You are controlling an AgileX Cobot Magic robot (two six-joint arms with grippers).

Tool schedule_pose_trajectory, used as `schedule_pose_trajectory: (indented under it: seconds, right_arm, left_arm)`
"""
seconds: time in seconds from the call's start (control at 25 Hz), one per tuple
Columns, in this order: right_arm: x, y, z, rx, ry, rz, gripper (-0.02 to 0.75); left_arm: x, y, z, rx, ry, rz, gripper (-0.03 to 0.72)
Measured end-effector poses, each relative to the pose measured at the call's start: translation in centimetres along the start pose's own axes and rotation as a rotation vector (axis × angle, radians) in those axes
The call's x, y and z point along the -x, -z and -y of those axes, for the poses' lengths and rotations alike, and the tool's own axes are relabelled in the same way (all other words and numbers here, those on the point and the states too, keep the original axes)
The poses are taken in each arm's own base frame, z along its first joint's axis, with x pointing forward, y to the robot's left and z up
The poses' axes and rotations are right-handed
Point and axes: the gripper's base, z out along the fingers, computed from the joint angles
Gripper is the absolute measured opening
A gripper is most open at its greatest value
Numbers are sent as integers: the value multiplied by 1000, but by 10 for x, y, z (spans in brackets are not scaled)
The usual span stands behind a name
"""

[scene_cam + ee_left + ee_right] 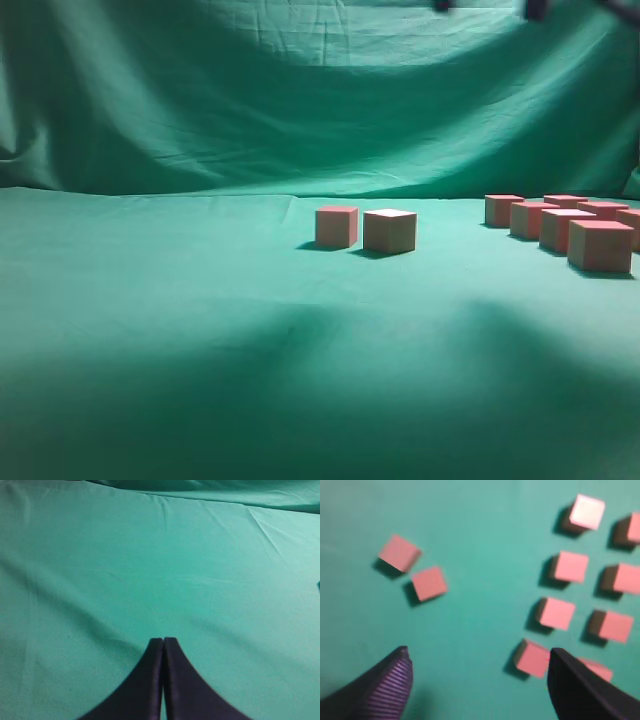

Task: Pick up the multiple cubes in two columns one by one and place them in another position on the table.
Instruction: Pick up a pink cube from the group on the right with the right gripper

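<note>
A: Where are the cubes [560, 225]?
B: Two columns, right on the green surface [180, 300]; a pair [365, 228] mid-scene.
A: Jaws?
B: Right gripper [477, 680] wide, empty; left gripper [163, 645] pressed together, empty

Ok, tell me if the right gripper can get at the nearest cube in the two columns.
Probably yes: the right gripper is open above the cloth, and the cube is uncovered beside its right finger.

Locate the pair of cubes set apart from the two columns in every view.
Exterior view: pair of cubes sits centre, left of the columns.
Left wrist view: not in it; only green cloth.
Right wrist view: upper left, above the left finger.
Shared landmark: the two columns.
</note>
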Motion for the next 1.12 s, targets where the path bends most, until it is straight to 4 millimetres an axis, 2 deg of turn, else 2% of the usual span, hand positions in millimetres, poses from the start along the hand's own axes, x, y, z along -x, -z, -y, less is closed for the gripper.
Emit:
schedule_pose_trajectory:
  seconds: [0.12, 0.2, 0.24, 0.32, 0.36, 0.44, 0.56, 0.88, 1.12]
  right_arm:
    - [-24, -25, 24, -36, -103, -118, 559]
    - [-40, -40, 33, -54, -139, -190, 559]
    - [-48, -48, 36, -60, -149, -225, 501]
    - [-59, -63, 37, -65, -172, -252, 504]
    - [-64, -70, 37, -67, -186, -255, 454]
    - [-72, -83, 37, -66, -213, -238, 449]
    - [-78, -94, 37, -63, -230, -215, 449]
    - [-73, -118, 37, -56, -247, -159, 449]
    - [-73, -136, 47, -75, -282, -183, 449]
  left_arm:
    - [0, 0, 0, 0, 0, 0, 0]
    - [0, 0, 0, 0, 0, 0, 0]
    - [0, 0, 0, 0, 0, 0, 0]
    - [0, 0, 0, 0, 0, 0, 0]
    - [0, 0, 0, 0, 0, 0, 0]
    - [0, 0, 0, 0, 0, 0, 0]
    - [0, 0, 0, 0, 0, 0, 0]
    - [0, 0, 0, 0, 0, 0, 0]
    - [0, 0, 0, 0, 0, 0, 0]
